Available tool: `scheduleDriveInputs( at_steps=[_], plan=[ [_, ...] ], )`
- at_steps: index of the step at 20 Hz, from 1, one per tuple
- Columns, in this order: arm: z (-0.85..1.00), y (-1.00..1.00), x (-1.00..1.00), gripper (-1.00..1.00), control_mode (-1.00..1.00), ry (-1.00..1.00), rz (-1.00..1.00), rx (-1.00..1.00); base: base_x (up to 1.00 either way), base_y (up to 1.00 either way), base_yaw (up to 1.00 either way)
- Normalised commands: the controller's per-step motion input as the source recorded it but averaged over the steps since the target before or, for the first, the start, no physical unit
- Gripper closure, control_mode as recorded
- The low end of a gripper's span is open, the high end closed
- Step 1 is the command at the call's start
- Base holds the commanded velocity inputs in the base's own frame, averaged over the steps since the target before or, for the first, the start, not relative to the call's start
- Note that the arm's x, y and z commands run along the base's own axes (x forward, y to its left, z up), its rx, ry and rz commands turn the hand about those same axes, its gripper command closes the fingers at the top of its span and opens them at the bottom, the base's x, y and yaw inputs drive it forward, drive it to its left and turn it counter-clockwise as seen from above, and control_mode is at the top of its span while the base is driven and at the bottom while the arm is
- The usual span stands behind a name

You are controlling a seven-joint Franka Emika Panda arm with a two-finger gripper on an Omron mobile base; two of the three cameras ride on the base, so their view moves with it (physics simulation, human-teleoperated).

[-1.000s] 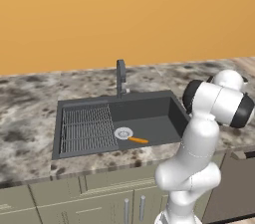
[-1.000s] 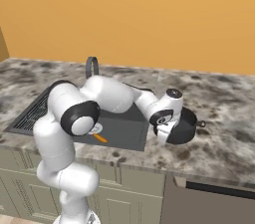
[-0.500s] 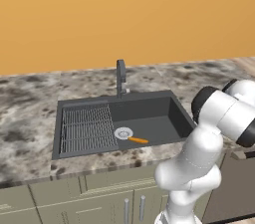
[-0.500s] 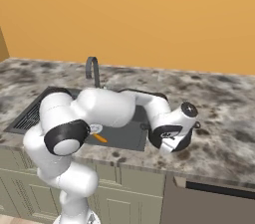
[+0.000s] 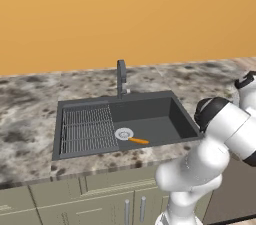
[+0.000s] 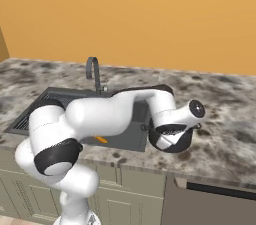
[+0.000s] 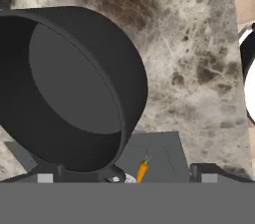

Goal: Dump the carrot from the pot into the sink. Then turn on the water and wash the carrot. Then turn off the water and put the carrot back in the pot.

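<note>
1. The carrot (image 5: 138,141) is lying on the floor of the sink (image 5: 172,119), just right of the silver drain (image 5: 124,133), with its tip pointing toward the drain.
2. A wire rack (image 5: 87,128) is filling the left half of the sink, and a dark faucet (image 5: 121,76) is standing behind its far edge.
3. The pot (image 6: 172,139) is sitting on the speckled counter (image 6: 225,119) just right of the sink, near the front edge; the arm's hand is right over it.
4. In the hand view the pot (image 7: 69,83) is showing a dark, bare inside, with the carrot (image 7: 142,170) visible beyond it in the sink.
5. The gripper (image 7: 127,175) is standing spread wide, its fingertips (image 7: 201,172) pinching nothing, though one tip is sitting close against the pot's wall.
</note>
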Motion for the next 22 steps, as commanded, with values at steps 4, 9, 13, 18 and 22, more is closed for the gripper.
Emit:
scheduleDriveInputs(
  at_steps=[4, 9, 13, 18, 22],
  plan=[
    [0.47, 0.38, 0.00, -1.00, -1.00, -0.18, 0.11, 0.07, 0.00, 0.00, 0.00],
    [0.33, 0.36, 0.00, -1.00, -1.00, -0.16, 0.11, 0.05, 0.00, 0.00, 0.00],
    [0.24, 0.33, 0.06, -1.00, -1.00, -0.10, 0.14, 0.08, 0.00, 0.00, 0.00],
    [0.17, 0.25, 0.16, -1.00, -1.00, -0.07, 0.13, 0.08, 0.00, 0.00, 0.00],
    [0.12, 0.09, 0.24, -1.00, -1.00, -0.06, 0.12, 0.11, 0.00, 0.00, 0.00]
  ],
)
